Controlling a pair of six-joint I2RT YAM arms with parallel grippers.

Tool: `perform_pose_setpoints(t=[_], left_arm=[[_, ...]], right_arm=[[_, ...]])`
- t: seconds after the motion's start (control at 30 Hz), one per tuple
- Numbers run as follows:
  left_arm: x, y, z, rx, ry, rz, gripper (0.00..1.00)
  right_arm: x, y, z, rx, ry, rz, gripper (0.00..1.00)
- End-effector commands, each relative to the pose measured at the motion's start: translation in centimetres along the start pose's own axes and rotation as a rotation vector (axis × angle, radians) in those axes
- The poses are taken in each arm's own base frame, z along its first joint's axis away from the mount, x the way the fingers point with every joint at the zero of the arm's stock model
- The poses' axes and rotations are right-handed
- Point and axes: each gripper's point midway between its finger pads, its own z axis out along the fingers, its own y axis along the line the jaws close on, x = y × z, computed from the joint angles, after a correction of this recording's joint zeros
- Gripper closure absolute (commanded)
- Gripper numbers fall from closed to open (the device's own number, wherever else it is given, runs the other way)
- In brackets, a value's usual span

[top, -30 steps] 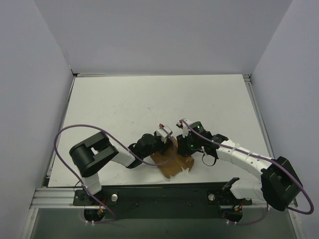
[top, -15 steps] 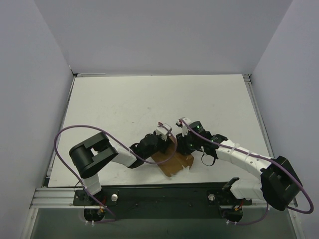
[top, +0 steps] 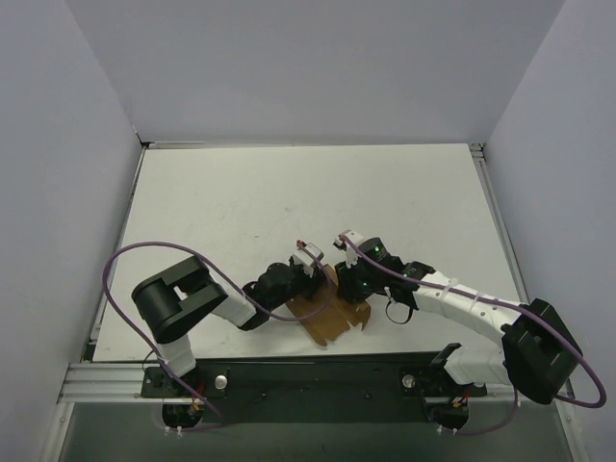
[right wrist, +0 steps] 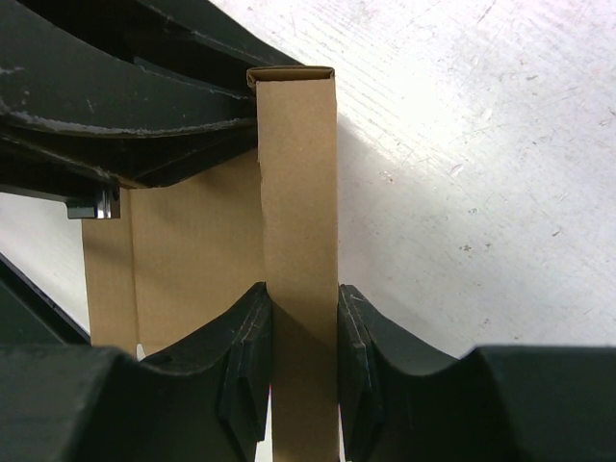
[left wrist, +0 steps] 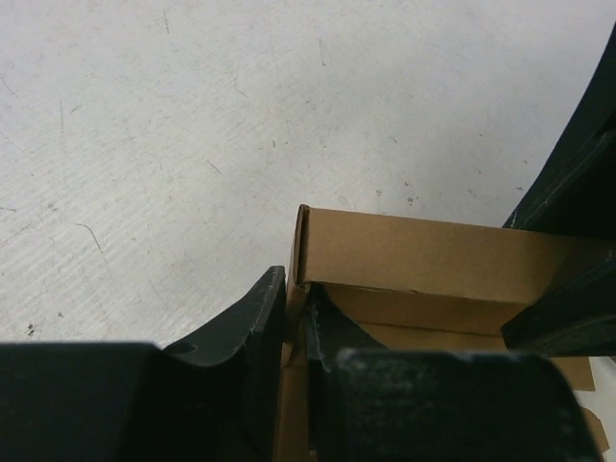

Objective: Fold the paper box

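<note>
I have left fingers (left wrist: 245,337) pinching a paper box (left wrist: 414,255) wall, right fingers (right wrist: 245,356) clamped on its doubled flap. Crease slowly, edges kept square.

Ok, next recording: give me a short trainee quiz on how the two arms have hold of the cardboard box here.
1. True or false: the right tool is shut on a narrow panel of the paper box.
2. The left tool grips: A) nothing; B) a wall of the box; C) a pen.
3. Fill in: in the top view, the box's flat, unfolded flaps point toward the ___ edge of the table.
Key: 1 true; 2 B; 3 near.
</note>
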Motion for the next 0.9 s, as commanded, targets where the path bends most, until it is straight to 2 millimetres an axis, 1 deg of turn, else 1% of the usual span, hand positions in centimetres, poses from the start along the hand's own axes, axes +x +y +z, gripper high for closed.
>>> perform_pose_setpoints(t=[0.0, 0.03, 0.07, 0.1, 0.13, 0.27, 0.3, 0.33, 0.4, 0.47, 0.53, 0.57, 0.67, 0.77, 0.87], left_arm=[[1.7, -1.4, -1.1, 0.091, 0.053, -0.019, 0.75], [1.8, -1.4, -1.3, 0.095, 0.056, -0.018, 0.72], [1.6, -1.5, -1.3, 0.109, 0.051, -0.019, 0.66], [1.4, -1.5, -1.4, 0.114, 0.044, -0.016, 0.63], [1.7, -1.4, -1.6, 0.115, 0.048, -0.017, 0.59], [1.2, -1.3, -2.2, 0.143, 0.027, -0.017, 0.48], [0.9, -1.2, -2.4, 0.147, 0.018, -0.019, 0.43], [0.7, -1.4, -2.5, 0.164, 0.012, -0.019, 0.40], [0.4, -1.1, -2.8, 0.164, 0.004, -0.024, 0.37], [0.0, -1.1, -3.1, 0.171, -0.011, -0.027, 0.38], [-0.4, -0.6, -3.3, 0.167, -0.028, -0.047, 0.39], [-0.9, -0.6, -3.3, 0.172, -0.049, -0.052, 0.39], [-1.2, -0.1, -3.0, 0.158, -0.053, -0.064, 0.43], [-1.9, -0.3, -2.4, 0.168, -0.071, -0.063, 0.47], [-2.7, -0.3, -1.9, 0.166, -0.097, -0.067, 0.48]], right_arm=[[1.7, 0.3, 0.1, -0.012, 0.050, 0.000, 0.78], [1.7, 0.4, 0.1, -0.014, 0.051, 0.003, 0.78], [1.7, 0.4, 0.0, -0.015, 0.051, 0.002, 0.78], [1.7, 0.4, 0.0, -0.016, 0.052, 0.003, 0.78], [1.7, 0.4, 0.0, -0.018, 0.053, 0.000, 0.78], [1.7, 0.6, -0.1, -0.025, 0.049, 0.001, 0.78], [1.7, 0.6, -0.1, -0.026, 0.050, 0.000, 0.78], [1.6, 0.6, -0.1, -0.027, 0.048, 0.001, 0.78], [1.6, 0.8, -0.1, -0.034, 0.048, 0.001, 0.78], [1.5, 0.8, -0.2, -0.037, 0.048, 0.001, 0.78], [1.5, 0.8, -0.2, -0.038, 0.048, -0.001, 0.78], [1.5, 0.9, -0.2, -0.041, 0.049, -0.002, 0.78], [1.5, 0.9, -0.2, -0.042, 0.046, -0.001, 0.78], [1.5, 0.9, -0.2, -0.043, 0.046, -0.005, 0.78], [1.4, 0.9, -0.2, -0.042, 0.043, -0.006, 0.78]])
